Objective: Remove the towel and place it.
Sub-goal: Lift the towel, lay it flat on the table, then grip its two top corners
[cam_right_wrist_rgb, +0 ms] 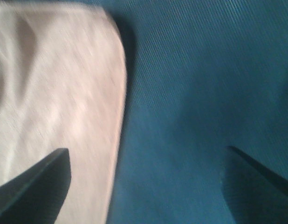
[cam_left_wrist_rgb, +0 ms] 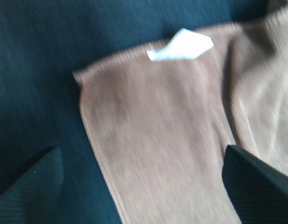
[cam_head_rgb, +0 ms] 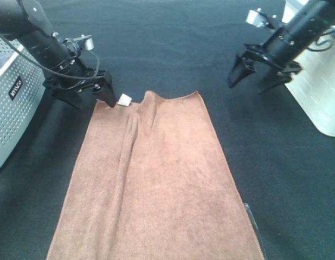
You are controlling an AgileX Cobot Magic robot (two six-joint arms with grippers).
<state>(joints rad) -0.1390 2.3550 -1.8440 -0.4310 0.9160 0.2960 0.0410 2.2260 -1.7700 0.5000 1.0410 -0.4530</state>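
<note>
Towel (cam_head_rgb: 156, 184) flat on the bench (cam_head_rgb: 184, 43); left claw (cam_head_rgb: 91, 100) and right claw (cam_head_rgb: 247, 85) both open, empty
I'd lift your left one straight up beside the tag (cam_head_rgb: 124, 99); no snagging

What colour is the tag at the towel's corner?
White; the tag shows best in the left wrist view.

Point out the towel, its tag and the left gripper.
towel (cam_head_rgb: 162, 184), exterior high view, cloth's middle.
tag (cam_head_rgb: 124, 99), exterior high view, its centre.
left gripper (cam_head_rgb: 92, 104), exterior high view, midway between fingertips.

Dark fabric tabletop (cam_head_rgb: 173, 49). Along the left edge, perforated grey basket (cam_head_rgb: 10, 127) bearing a black label (cam_head_rgb: 15, 86); at the right edge, plain white bin (cam_head_rgb: 319, 97).
</note>
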